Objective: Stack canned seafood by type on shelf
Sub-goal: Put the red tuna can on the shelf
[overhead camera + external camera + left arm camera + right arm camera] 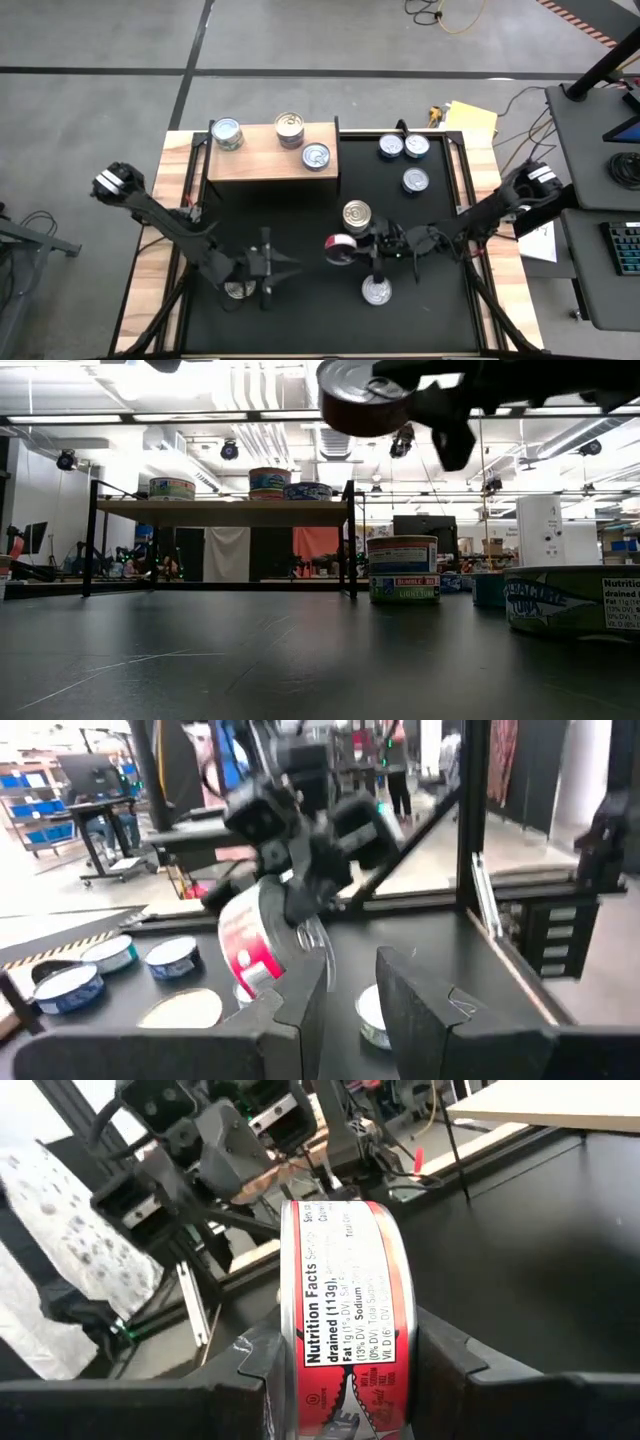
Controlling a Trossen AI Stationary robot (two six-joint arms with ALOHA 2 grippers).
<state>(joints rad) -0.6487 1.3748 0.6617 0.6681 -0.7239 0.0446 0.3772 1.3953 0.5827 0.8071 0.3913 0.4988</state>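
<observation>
I am holding a red-labelled tin (345, 1350) in my right gripper (352, 247), clamped on its flat faces so that it is riding on edge with the label turned outward; in the high view it is sitting above the middle of the black worktop (300, 220), and in the low view it is hanging well clear of the surface, near the top of the picture; my left gripper (268, 266) is waiting well above the near left part of the worktop, its fingers (300, 1020) standing a little apart with nothing between them, and a gold-topped tin (238, 290) is lying below it toward the near edge.

The shelf (272, 152) is standing at the far edge, left of centre; four tins are resting on its top: one silver-topped (227, 132) at its far left corner, one gold-topped stack (289, 127) toward the far middle, and one blue-rimmed (316, 156) near its right end.

On the worktop a stack of two gold-topped tins (357, 215) is standing just behind my right gripper; three blue-labelled tins (404, 160) are grouped toward the far right corner; a silver-topped tin (377, 291) is lying near the front edge, below my right gripper.
</observation>
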